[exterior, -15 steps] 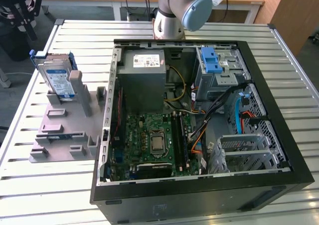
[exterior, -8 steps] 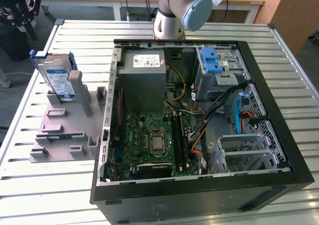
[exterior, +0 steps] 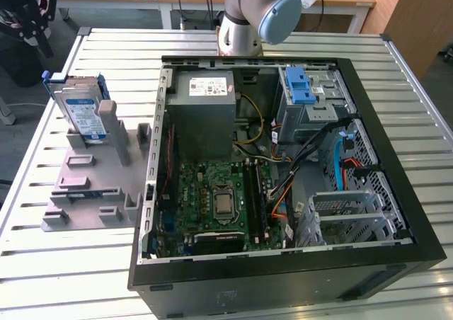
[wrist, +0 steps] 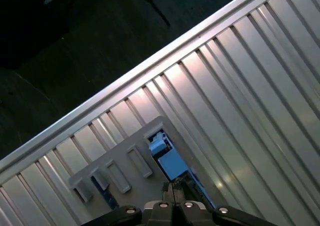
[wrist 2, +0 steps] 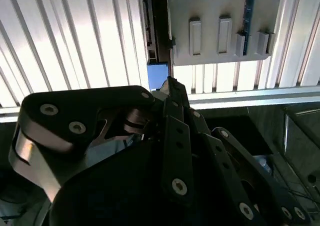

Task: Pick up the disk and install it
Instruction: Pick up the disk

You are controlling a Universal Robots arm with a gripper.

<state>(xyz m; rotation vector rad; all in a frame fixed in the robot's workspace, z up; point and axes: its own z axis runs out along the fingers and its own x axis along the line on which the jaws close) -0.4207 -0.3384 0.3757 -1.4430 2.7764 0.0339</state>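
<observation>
Closed, empty tool over the disk, upright in grey holder beside computer case

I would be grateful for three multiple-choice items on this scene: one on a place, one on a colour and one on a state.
1. Where is the disk?
A. In the grey holder on the table, to the exterior view's left of the computer case
B. Inside the case
C. On the floor

2. What colour is the latch on the drive cage?
A. Red
B. Blue
C. Yellow

3. In what state is the case?
A. Closed
B. Open, with the motherboard exposed
C. Wrapped in foil

Answers:
1 A: the disk stands in the holder beside the case.
2 B: blue plastic sits atop the grey cage.
3 B: the board lies in plain sight from above.
</observation>
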